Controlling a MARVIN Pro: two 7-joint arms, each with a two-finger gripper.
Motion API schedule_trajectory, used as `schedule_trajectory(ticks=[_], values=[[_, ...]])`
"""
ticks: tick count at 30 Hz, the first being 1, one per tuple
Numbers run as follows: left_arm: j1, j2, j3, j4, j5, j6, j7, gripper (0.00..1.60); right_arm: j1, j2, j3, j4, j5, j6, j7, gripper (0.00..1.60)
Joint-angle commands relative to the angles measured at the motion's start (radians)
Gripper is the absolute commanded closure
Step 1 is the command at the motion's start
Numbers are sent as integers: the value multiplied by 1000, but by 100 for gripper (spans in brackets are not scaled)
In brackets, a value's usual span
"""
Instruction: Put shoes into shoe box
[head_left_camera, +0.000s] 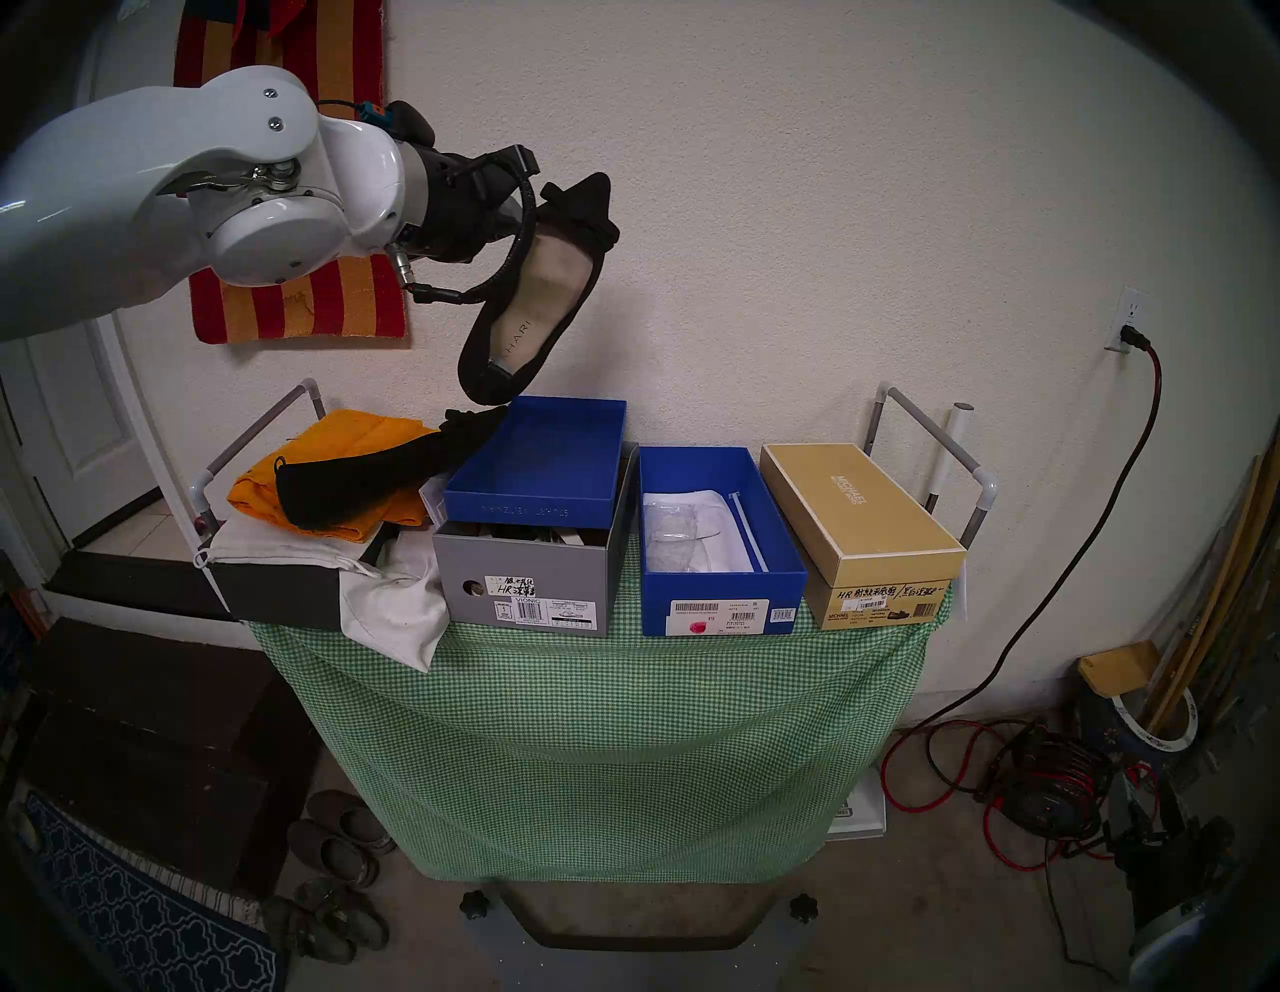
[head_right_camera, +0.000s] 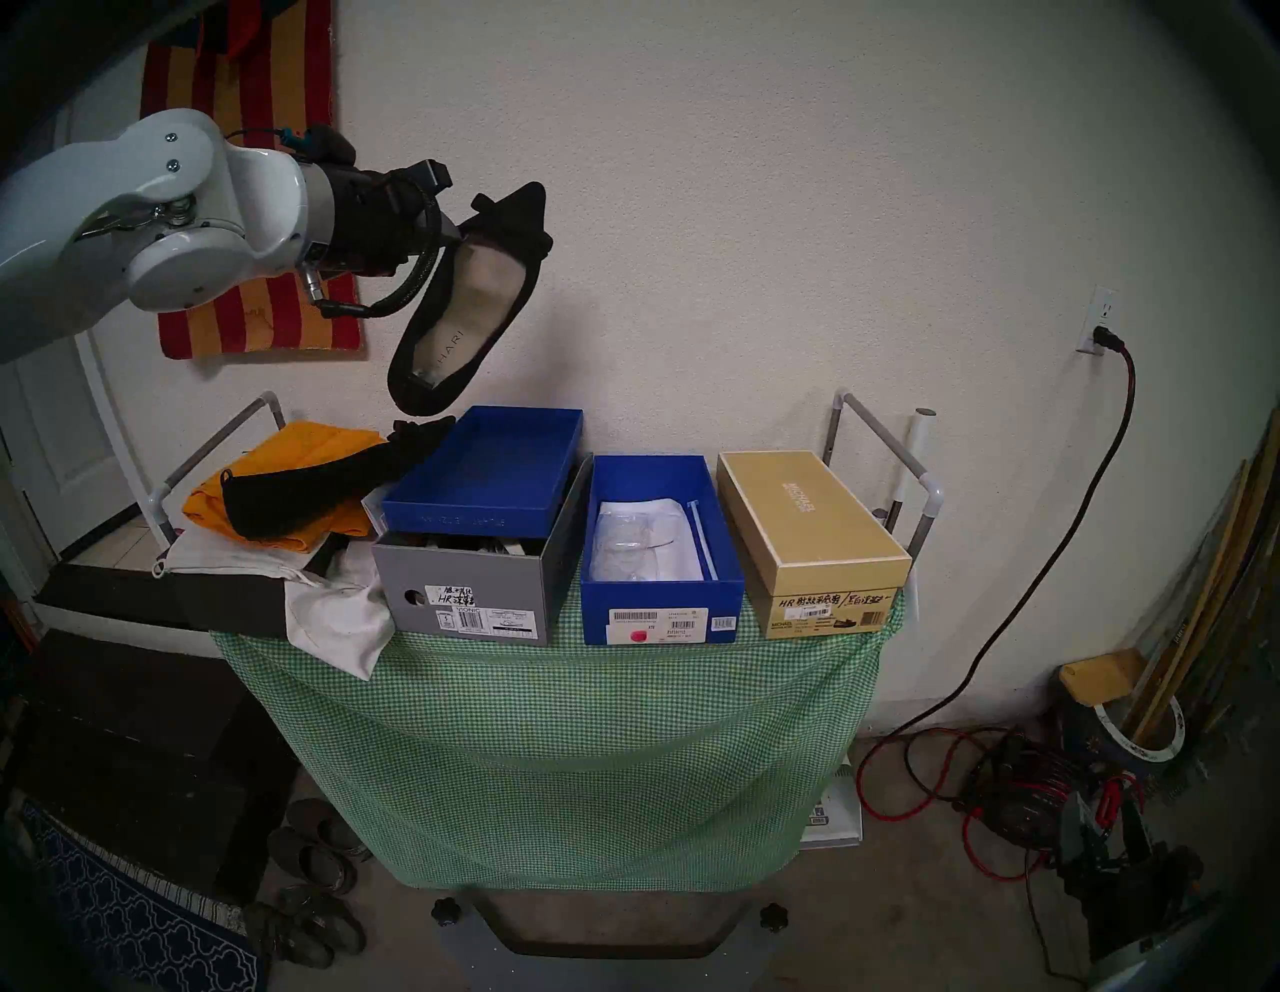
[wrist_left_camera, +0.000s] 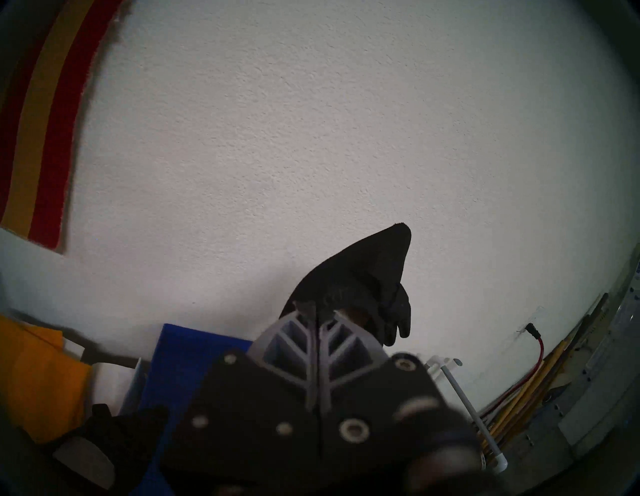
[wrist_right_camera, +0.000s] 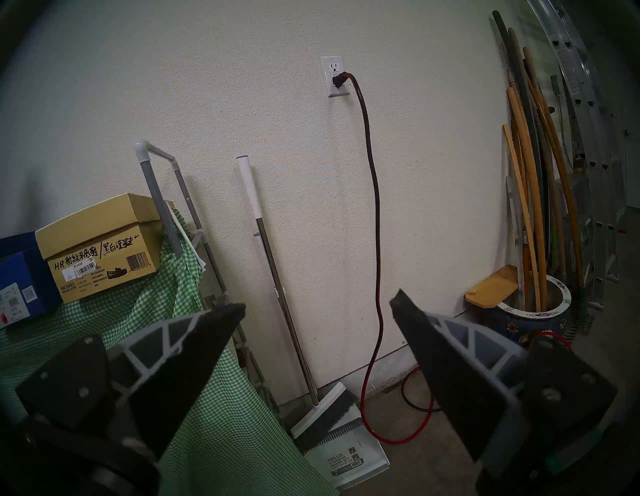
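My left gripper (head_left_camera: 516, 215) is shut on the toe end of one black suede flat (head_left_camera: 547, 291), held high in the air with its heel hanging down above the blue lid. In the left wrist view the fingertips (wrist_left_camera: 308, 308) pinch the shoe (wrist_left_camera: 367, 270) near its bow. The second black flat (head_left_camera: 360, 478) lies on an orange cloth at the table's left. The open royal-blue shoe box (head_left_camera: 720, 596) stands mid-table, with white paper and clear plastic inside. My right gripper (wrist_right_camera: 317, 304) is open and empty, low, right of the table.
An upturned blue lid (head_left_camera: 533, 502) rests on the grey VIONIC box (head_left_camera: 526, 582) left of the blue box. The gold MICHAEL box (head_left_camera: 859, 506) stands to its right. Worn slip-ons (head_left_camera: 339, 838) lie on the floor. A broom (wrist_right_camera: 277, 277) and a power cord (wrist_right_camera: 372, 207) are by the wall.
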Motion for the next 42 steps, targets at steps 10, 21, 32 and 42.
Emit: schedule_trajectory(ticks=[10,21,32,42], values=[[72,-144,-101,21,-135,-79,-12,160,1,2,0,0,-1,1,1,0],[126,-211,-114,98,-191,-63,-29,160,1,2,0,0,-1,1,1,0],[140,-182,-111,47,-250,-83,2,160,1,2,0,0,-1,1,1,0],[103,-179,-102,24,-205,-91,36,160,1,2,0,0,-1,1,1,0]])
